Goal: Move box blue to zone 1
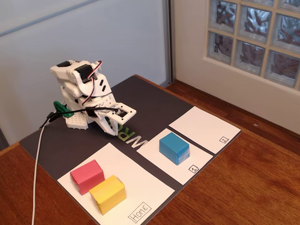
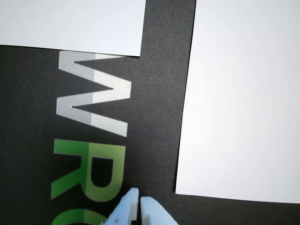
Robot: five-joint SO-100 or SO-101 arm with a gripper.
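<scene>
Claw [image 1: 110, 131] closed, empty — box blue [image 1: 174, 148] well apart, on zone 1 [image 1: 161, 157].

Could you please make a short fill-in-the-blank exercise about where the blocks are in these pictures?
1. The blue block sits on the panel marked ____.
2. The yellow block and the ____ block sit on the Home panel.
3. The panel marked 2 holds ____ blocks.
4. The gripper has its fingertips ____.

Missing words: 1; pink-red; no; closed.

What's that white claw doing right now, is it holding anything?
White two-finger gripper: closed and empty, folded low over the dark mat. The small blue paper-wrapped block sits apart from it on the white paper panel marked "1".
</scene>
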